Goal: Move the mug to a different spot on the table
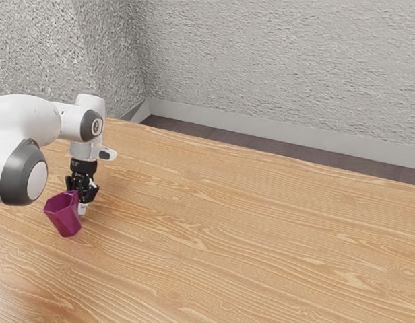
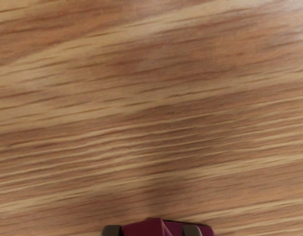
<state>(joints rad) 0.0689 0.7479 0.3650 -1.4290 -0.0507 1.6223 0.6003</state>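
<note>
Arm [image 1: 32,148] comes in at the exterior view's left, with the wrist pointing straight down at the desk [image 1: 261,235].

Claw [image 1: 81,202] is clamped on the mug [image 1: 63,215]. The black fingers stand well apart, with a wide part of the mug pinched between them.

Mug: magenta with faceted sides. It hangs tilted, not upright, and its body sits to the exterior view's left of the fingers and just below them. It is over the desk's left part in the exterior view, right beside the arm's big grey-and-white joint [image 1: 22,171] and well apart from the far edge. I can't tell whether its lower corner touches the wood or sits just clear of it.

Wrist view: a slice of the magenta mug [image 2: 154,227] sits directly under the hand. 2 dark fingertips [image 2: 111,230] flank it, 1 on each side, and both touch it. Beyond that is desk grain [image 2: 151,98], with a faint darker patch on the wood just past the mug.

Background in the exterior view: grey rough walls [image 1: 275,60] meeting in a corner, a pale baseboard [image 1: 295,132] and a dark floor strip [image 1: 295,151] behind the desk's far edge.
</note>
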